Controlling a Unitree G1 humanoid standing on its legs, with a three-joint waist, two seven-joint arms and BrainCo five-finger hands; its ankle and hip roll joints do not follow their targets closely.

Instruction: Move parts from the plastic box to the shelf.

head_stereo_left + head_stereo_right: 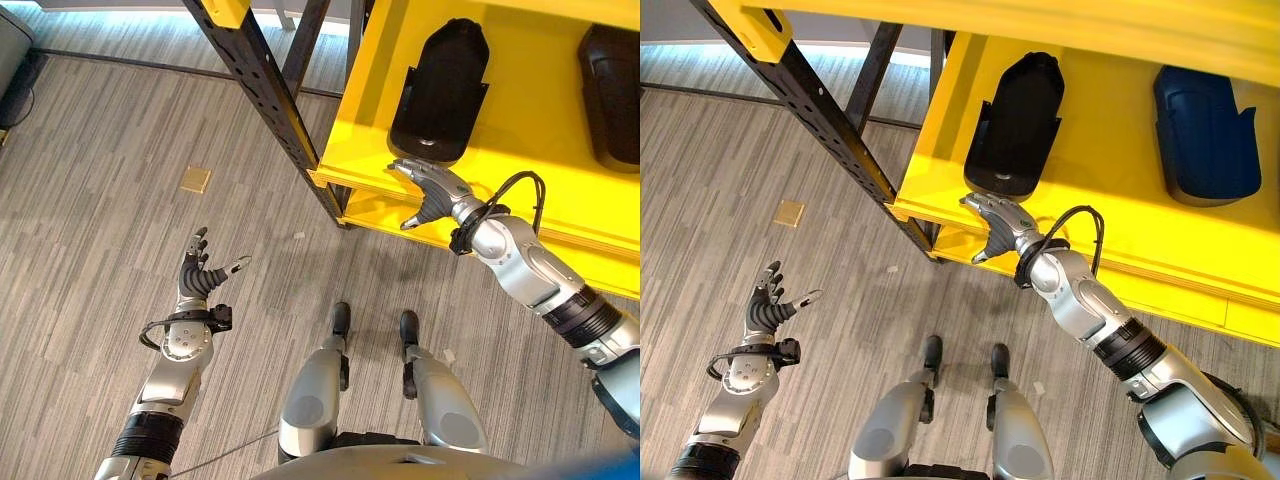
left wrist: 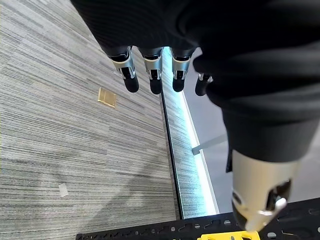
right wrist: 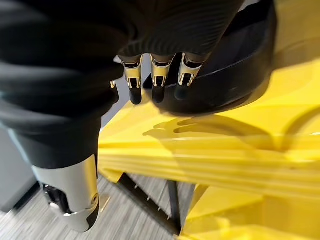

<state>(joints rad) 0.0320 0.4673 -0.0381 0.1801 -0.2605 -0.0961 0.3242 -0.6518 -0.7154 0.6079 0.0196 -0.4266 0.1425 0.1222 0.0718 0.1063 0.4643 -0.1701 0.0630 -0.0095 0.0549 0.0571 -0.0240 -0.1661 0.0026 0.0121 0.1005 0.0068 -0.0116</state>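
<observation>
1. The right hand (image 1: 992, 222) has its fingers (image 3: 159, 85) straight and relaxed, with nothing held; their dark tips sit just at the near end of a black part (image 1: 1015, 125), close enough to steady or nudge it, though contact cannot be confirmed
2. The thumb (image 3: 75, 200) of that hand hangs below the shelf edge, apart from the part, so no pinch is in place; this reads as a release or push posture rather than a grasp
3. The black part lies flat on the yellow shelf (image 1: 1110, 180), near its front edge and close to the black post (image 1: 830, 130), probably because that spot is easiest to reach
4. A second part (image 1: 1205, 125), dark blue, lies flat on the same shelf, well apart to the right, leaving room between the two
5. The left hand (image 1: 200, 275) hovers over the floor (image 1: 90, 200) with its fingers (image 2: 152, 75) spread and empty, kept away from the shelf so that it does not interfere
6. A small tan square (image 1: 196, 180) lies on the floor beyond the left hand, unrelated to the task
</observation>
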